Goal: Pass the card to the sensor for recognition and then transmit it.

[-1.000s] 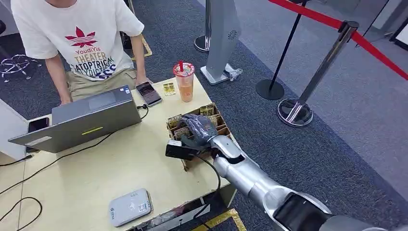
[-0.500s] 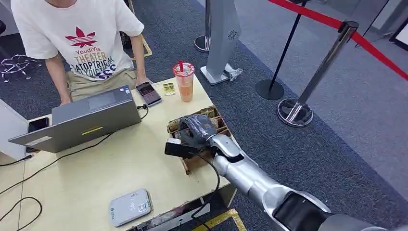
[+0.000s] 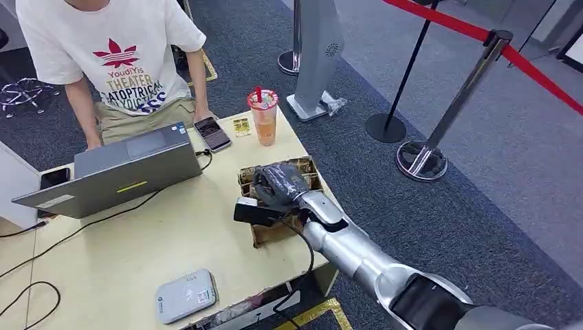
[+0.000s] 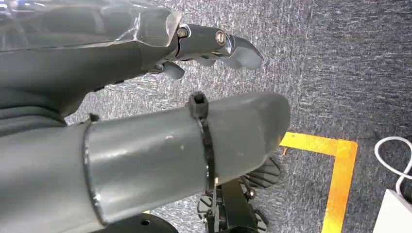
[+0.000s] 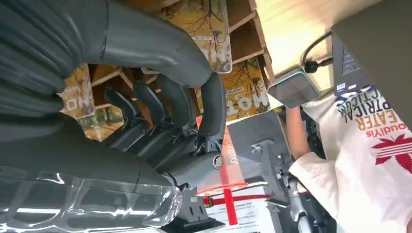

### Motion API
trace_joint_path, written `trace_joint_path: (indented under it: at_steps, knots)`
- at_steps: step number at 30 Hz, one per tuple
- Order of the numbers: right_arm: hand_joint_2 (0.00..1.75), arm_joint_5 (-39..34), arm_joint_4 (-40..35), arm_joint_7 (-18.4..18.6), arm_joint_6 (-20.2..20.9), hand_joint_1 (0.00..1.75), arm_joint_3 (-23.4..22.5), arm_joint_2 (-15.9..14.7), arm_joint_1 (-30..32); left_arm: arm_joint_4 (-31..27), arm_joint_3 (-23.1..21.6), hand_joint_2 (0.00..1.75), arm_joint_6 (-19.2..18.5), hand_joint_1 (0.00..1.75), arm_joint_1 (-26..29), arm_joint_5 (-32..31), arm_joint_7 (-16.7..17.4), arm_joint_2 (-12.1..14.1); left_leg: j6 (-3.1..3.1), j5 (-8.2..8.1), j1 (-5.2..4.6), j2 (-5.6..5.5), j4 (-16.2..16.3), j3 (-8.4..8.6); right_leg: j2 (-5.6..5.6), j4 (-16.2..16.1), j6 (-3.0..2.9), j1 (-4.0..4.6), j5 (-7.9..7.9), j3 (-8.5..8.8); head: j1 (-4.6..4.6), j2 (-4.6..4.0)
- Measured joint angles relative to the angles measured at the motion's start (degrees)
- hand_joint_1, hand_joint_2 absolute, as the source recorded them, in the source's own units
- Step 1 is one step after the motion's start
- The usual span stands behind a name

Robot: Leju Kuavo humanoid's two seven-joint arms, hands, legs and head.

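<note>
My right hand point(image 3: 278, 182) reaches down into a cardboard card box point(image 3: 275, 234) at the right edge of the table. The box's compartments hold yellow printed cards point(image 5: 214, 29). In the right wrist view my right hand point(image 5: 184, 111) has its fingers curled in, with the thumb point(image 5: 160, 43) close to the fingertips. Whether a card is pinched between them is hidden. The grey-white sensor point(image 3: 185, 295) lies flat near the table's front edge, well apart from that hand. My left hand point(image 4: 145, 87) hangs over the carpet, fingers apart, holding nothing.
A person point(image 3: 117, 62) stands behind the table at a grey laptop point(image 3: 130, 168). A phone point(image 3: 212, 133) and an orange drink cup point(image 3: 263, 115) stand behind the box. Cables point(image 3: 75, 234) cross the table. A stanchion base point(image 3: 421, 161) sits on the carpet to the right.
My right hand has shifted slightly left inside the box. The card box has slid and turned a little to the left with it.
</note>
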Motion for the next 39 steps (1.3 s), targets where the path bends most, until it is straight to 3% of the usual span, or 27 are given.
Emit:
trace_joint_path:
  at_steps: [17,19,20,22,23,32,36,39]
  knots:
    - [1.75,0.0,-0.2,0.2,0.3,1.69,-0.1,0.0,0.0,0.0,0.0,0.00,-0.1,0.00,-0.1,-0.1,0.0,0.0,0.00,0.00,0.00,0.00,0.0,-0.01,0.00,0.0,0.00,0.00,0.00,-0.02,0.00,0.00]
    - [1.75,0.0,-0.2,0.2,0.3,1.62,-0.1,0.0,0.0,0.0,0.0,0.00,-0.1,0.00,-0.2,-0.1,0.0,0.0,0.00,0.00,0.00,0.00,0.0,-0.01,0.00,0.0,0.00,0.00,0.00,-0.02,0.00,0.00]
    - [1.75,0.0,-0.2,0.2,0.3,1.43,-0.1,-0.1,0.0,0.0,0.0,0.00,-0.1,0.00,-0.2,-0.1,0.0,0.0,0.00,0.00,0.00,0.00,0.0,-0.01,0.00,0.0,0.00,0.00,0.00,-0.02,0.00,0.00]
    - [1.75,-0.1,-0.2,0.2,0.3,0.80,-0.2,-0.2,0.0,0.0,0.0,0.00,-0.1,0.00,-0.2,-0.1,0.0,0.0,0.00,0.00,0.00,0.00,0.0,-0.01,0.00,0.0,0.00,0.00,0.00,-0.02,0.00,0.00]
    - [1.75,-0.1,-0.2,0.2,0.3,0.70,-0.2,-0.2,0.0,0.0,0.0,0.00,-0.1,0.00,-0.2,-0.1,0.0,0.0,0.00,0.00,0.00,0.00,0.0,-0.01,0.00,0.0,0.00,0.00,0.00,-0.02,0.00,0.00]
    - [1.75,-0.2,-1.9,-0.2,0.3,0.59,-0.3,-0.6,0.0,0.0,0.0,0.00,-0.2,0.00,-0.3,-0.3,0.0,0.0,0.00,0.00,0.00,0.00,0.0,-0.02,0.00,0.0,0.00,0.00,0.00,-0.02,0.00,0.00]
    - [1.75,-0.2,-3.7,-0.3,0.3,0.63,-0.3,-0.8,0.0,0.0,0.0,0.00,-0.2,0.00,-0.3,-0.4,0.0,0.0,0.00,0.00,0.00,0.00,0.0,-0.02,0.00,0.0,0.00,0.00,0.00,-0.02,0.00,0.00]
    - [1.75,-0.2,-4.9,-0.3,0.3,0.80,-0.3,-0.9,0.0,0.0,0.0,0.00,-0.2,0.00,-0.3,-0.3,0.0,0.0,0.00,0.00,0.00,0.00,0.0,-0.02,0.00,0.0,0.00,0.00,0.00,-0.02,0.00,0.00]
